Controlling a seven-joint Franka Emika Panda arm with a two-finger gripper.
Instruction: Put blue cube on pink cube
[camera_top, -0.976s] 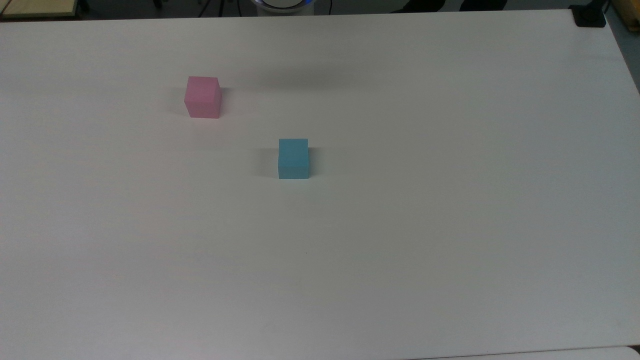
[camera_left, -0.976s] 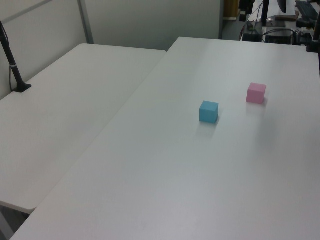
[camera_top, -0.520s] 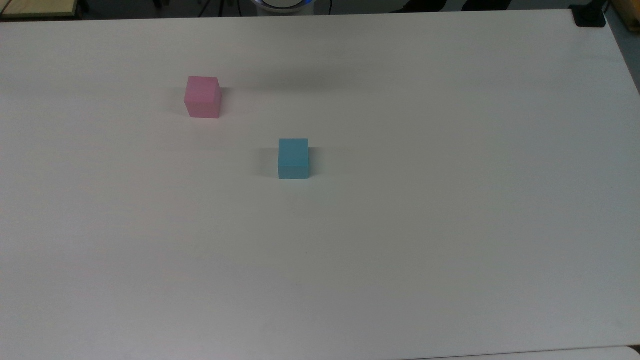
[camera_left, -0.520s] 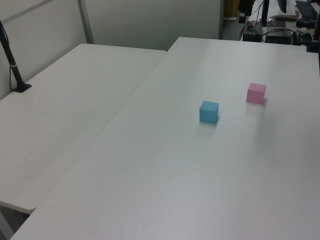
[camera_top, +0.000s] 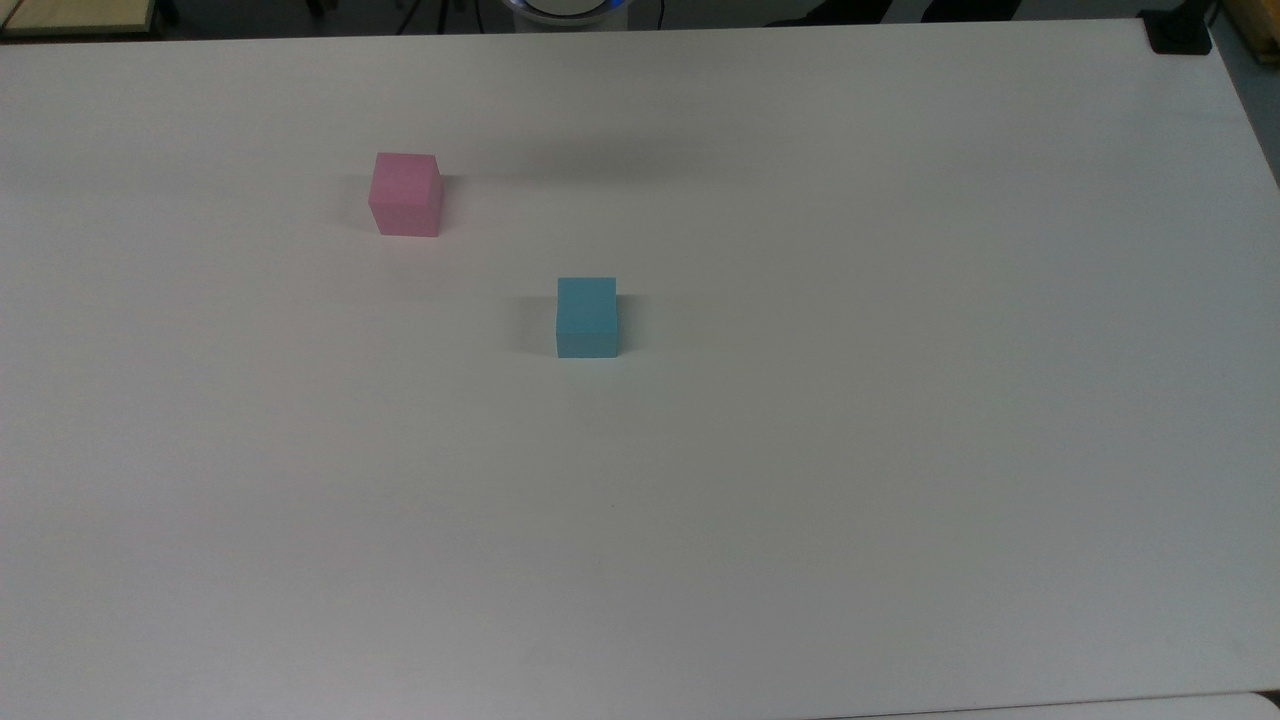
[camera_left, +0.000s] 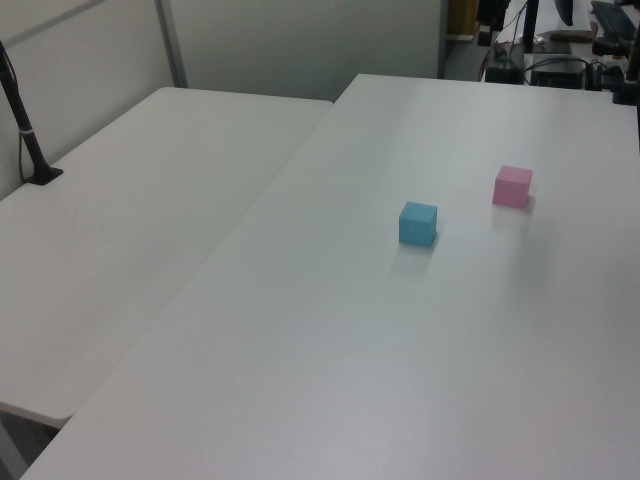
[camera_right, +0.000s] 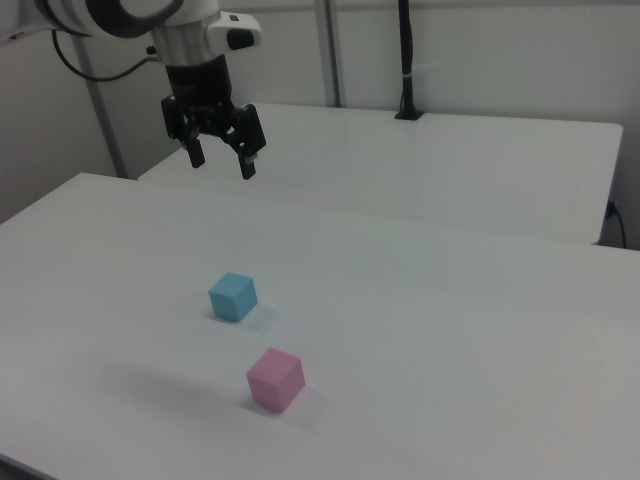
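Approach is the step in hand: my gripper (camera_right: 220, 160) hangs high above the white table (camera_top: 800, 450), fingers spread apart and holding nothing. The blue cube (camera_top: 587, 316) sits on the bare tabletop, apart from the pink cube (camera_top: 405, 194), down and to its right in the top view. Next I judge I must come down over the blue one, fingers straddling two opposite faces.

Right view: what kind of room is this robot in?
Probably a robot lab or workshop. A robot arm's hand hangs open above a plain white table that holds a blue cube and a pink cube.
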